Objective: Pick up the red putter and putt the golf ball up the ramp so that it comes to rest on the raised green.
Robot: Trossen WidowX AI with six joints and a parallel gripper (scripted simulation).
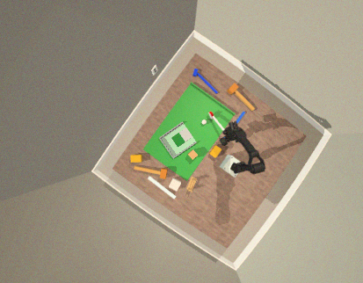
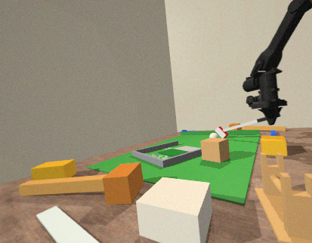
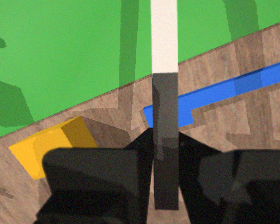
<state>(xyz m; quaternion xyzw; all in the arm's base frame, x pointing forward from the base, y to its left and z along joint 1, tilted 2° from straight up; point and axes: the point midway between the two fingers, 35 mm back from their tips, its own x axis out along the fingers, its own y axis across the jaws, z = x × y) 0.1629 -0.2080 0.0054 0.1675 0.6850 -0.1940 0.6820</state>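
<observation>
The pincer [image 2: 270, 121] pinches the red putter [image 2: 237, 126] by its dark grip, its red head hanging just beside the golf ball [image 2: 213, 135] over the green mat [image 2: 236, 177].

Green mat [image 1: 192, 107], white golf ball [image 1: 204, 121], red-headed putter [image 1: 211, 114] (white shaft, dark grip), black pincer [image 2: 270, 121]

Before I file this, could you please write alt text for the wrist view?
The black tool is shut on the dark grip of the white-shafted putter, which runs straight up the frame. Beneath lie the flat green mat, brown wooden floor, a long blue bar and a yellow block.
</observation>
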